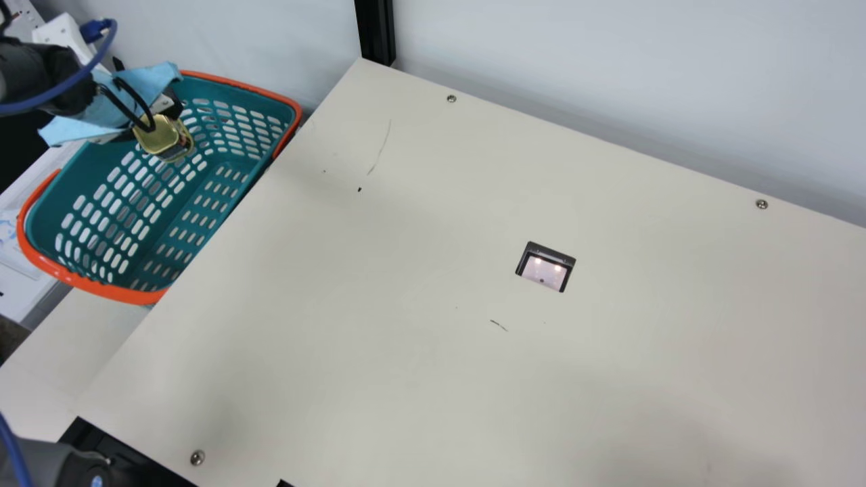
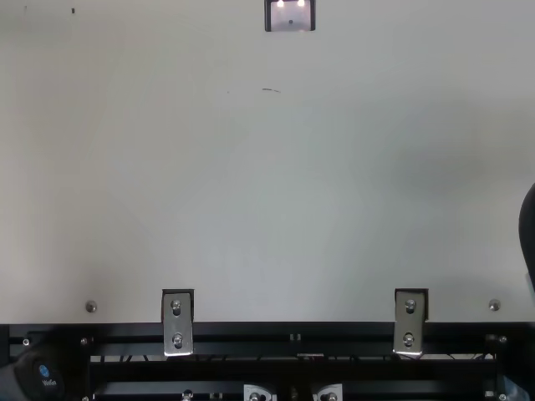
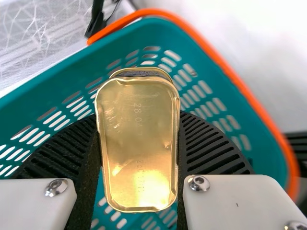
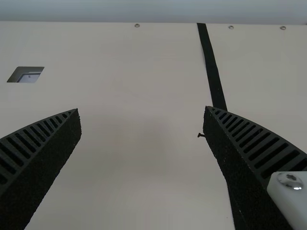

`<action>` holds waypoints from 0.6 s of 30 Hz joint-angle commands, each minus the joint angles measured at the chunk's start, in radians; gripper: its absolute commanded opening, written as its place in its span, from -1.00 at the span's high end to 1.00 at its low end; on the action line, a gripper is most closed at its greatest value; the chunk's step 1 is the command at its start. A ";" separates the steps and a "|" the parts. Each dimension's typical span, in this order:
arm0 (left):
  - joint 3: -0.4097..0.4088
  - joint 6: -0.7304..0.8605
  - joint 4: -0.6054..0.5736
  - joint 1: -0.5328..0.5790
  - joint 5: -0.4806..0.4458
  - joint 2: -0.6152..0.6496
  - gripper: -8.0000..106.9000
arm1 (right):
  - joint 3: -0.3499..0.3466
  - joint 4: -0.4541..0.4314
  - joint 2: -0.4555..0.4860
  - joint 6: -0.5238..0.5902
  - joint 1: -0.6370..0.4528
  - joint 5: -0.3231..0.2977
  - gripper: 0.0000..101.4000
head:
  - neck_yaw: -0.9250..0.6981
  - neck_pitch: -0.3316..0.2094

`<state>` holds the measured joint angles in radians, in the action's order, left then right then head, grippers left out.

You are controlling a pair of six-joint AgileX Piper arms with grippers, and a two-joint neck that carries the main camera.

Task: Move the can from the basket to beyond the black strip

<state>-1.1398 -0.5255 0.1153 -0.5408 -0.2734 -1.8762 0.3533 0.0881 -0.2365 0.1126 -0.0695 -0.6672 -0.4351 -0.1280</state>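
"One can [image 1: 161,137], and where is it exactly?"

"At the basket [image 1: 95,287], between the fingers of the left gripper [image 1: 150,122]. They press on its two opposite sides, parted by just its width, and its flat gold end faces the wrist camera."

"Inside the basket, or over it?"

"Over the basket's opening in the main view; it may dip below the rim, but I can't tell how deep from that angle."

"What about the right gripper [image 4: 143,110]?"

"Spread wide in its wrist view, with nothing held, and the cream table [image 1: 406,270] beyond its fingers."

"And the black strip [image 4: 213,72]?"

"Same view: it runs from the table's far edge and passes behind one finger. Light blue cloth [image 1: 74,128] wraps the left arm near its gripper."
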 commanded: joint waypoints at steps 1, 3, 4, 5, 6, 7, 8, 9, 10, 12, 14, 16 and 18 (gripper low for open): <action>0.013 0.052 -0.053 0.003 -0.011 0.084 0.68 | 0.000 0.000 0.000 0.000 0.000 0.000 -1.00 | -0.014 -0.029; 0.024 0.087 -0.091 0.005 -0.029 0.136 0.68 | 0.000 0.000 0.000 0.000 0.000 0.000 -1.00 | -0.014 -0.029; 0.028 0.103 -0.108 0.005 -0.040 0.162 0.68 | 0.000 0.000 0.000 0.000 0.000 0.000 -1.00 | -0.014 -0.029; 0.033 0.119 -0.127 0.006 -0.052 0.189 0.68 | 0.000 0.000 0.000 0.000 0.000 0.000 -1.00 | -0.014 -0.029; 0.036 0.132 -0.143 0.008 -0.064 0.213 0.68 | 0.000 0.000 0.000 0.000 0.000 0.000 -1.00 | -0.014 -0.029; 0.039 0.147 -0.161 0.009 -0.078 0.238 0.68 | 0.000 0.000 0.000 0.000 0.000 0.000 -1.00 | -0.014 -0.029; 0.042 0.161 -0.179 0.013 -0.093 0.262 0.68 | 0.000 0.000 0.000 0.000 0.000 0.000 -1.00 | -0.014 -0.029; 0.044 0.175 -0.199 0.017 -0.110 0.284 0.68 | 0.000 0.000 0.000 0.000 0.000 0.000 -1.00 | -0.014 -0.029; 0.047 0.188 -0.216 0.021 -0.127 0.308 0.68 | 0.000 0.000 0.000 0.000 0.000 0.000 -1.00 | -0.014 -0.029; 0.051 0.212 -0.250 0.031 -0.161 0.351 0.68 | 0.000 0.000 0.000 0.000 0.000 0.000 -1.00 | -0.014 -0.029; 0.054 0.235 -0.284 0.043 -0.199 0.393 0.68 | 0.000 0.000 0.000 0.000 0.000 0.000 -1.00 | -0.014 -0.029; 0.057 0.252 -0.308 0.056 -0.234 0.433 0.68 | 0.000 0.000 0.000 0.000 0.000 0.000 -1.00 | -0.014 -0.029; 0.059 0.263 -0.328 0.071 -0.268 0.469 0.68 | 0.000 0.000 0.000 0.000 0.000 0.000 -1.00 | -0.014 -0.029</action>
<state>-1.0814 -0.2672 -0.1968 -0.4759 -0.5107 -1.4465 0.3533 0.0881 -0.2365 0.1126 -0.0695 -0.6672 -0.4351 -0.1280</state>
